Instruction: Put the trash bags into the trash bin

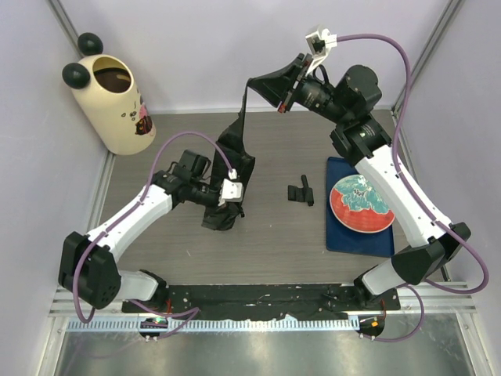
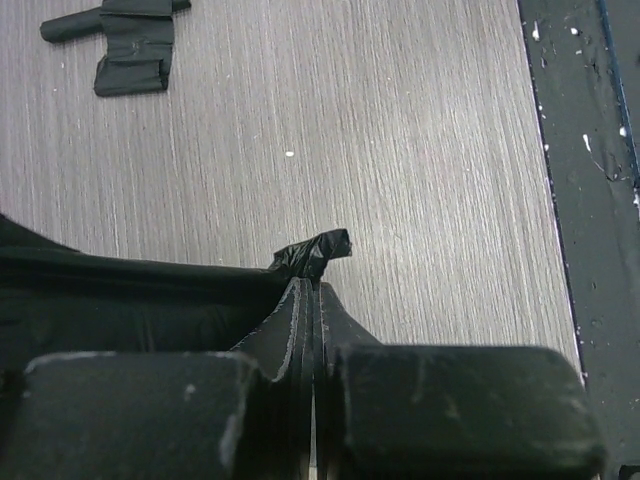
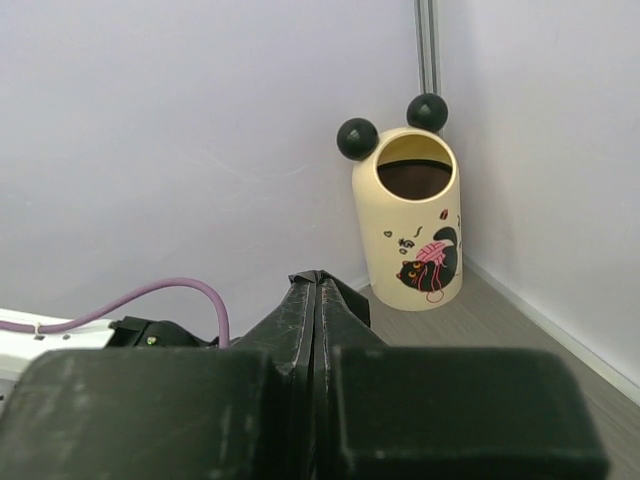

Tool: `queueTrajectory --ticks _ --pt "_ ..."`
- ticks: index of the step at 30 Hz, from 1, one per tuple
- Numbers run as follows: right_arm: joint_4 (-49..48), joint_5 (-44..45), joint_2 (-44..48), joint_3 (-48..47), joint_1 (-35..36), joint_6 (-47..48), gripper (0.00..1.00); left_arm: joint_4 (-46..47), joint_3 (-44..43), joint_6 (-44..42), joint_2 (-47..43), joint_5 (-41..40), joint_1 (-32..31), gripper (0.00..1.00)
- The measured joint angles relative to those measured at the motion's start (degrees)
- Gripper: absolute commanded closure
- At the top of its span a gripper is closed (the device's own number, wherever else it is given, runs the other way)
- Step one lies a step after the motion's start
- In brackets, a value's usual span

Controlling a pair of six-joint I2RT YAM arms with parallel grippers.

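Quick count: one trash bin, two black bag items, one plate, one mat. The bin stands upright in the far left corner of the desk, close to both walls, with its mouth open. One trash bag is strung between the two arms. The left fingers are clamped shut on its lower end around mid-desk, and the right fingers are pinched shut on its upper end, held up high toward the far edge. A folded bundle of bags lies flat mid-desk, apart from both arms. The red plate sits on a blue mat by the right edge. There's bare wood between the bag and the bin, and along the near edge too.
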State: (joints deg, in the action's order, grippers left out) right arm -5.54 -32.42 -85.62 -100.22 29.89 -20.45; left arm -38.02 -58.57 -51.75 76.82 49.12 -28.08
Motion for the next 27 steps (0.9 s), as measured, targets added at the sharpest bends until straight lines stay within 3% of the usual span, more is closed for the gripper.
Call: queueTrajectory --ticks 3,6,11,15,21,25,27 --pt "-0.17 0.15 0.31 0.96 0.0 0.76 0.99 -2.1 -0.02 -1.29 -0.61 -0.15 0.0 0.49" --pt "-0.39 0.26 1.27 3.08 -0.02 1.7 0.99 -6.36 -0.24 -1.38 -2.75 -0.15 0.0 0.36" --pt "-0.55 -0.39 1.81 4.7 -0.09 2.45 0.99 -9.25 -1.92 1.95 -12.66 -0.28 0.02 0.32" --pt "-0.96 -2.25 1.81 4.83 -0.11 2.78 0.99 -9.62 -8.59 6.6 -19.93 -0.74 0.9 0.32" --pt "-2.14 -4.46 1.81 4.83 -0.11 3.41 0.99 -9.11 -19.06 13.38 -20.26 0.35 7.15 0.29" --pt "-2.91 -5.27 1.79 4.83 -0.11 3.61 0.99 -0.9 -17.75 26.29 -19.23 -0.61 9.31 0.31" --pt "-3.21 -5.42 1.79 4.83 -0.11 3.61 0.99 4.96 -16.76 33.99 -17.49 0.04 9.64 0.37"
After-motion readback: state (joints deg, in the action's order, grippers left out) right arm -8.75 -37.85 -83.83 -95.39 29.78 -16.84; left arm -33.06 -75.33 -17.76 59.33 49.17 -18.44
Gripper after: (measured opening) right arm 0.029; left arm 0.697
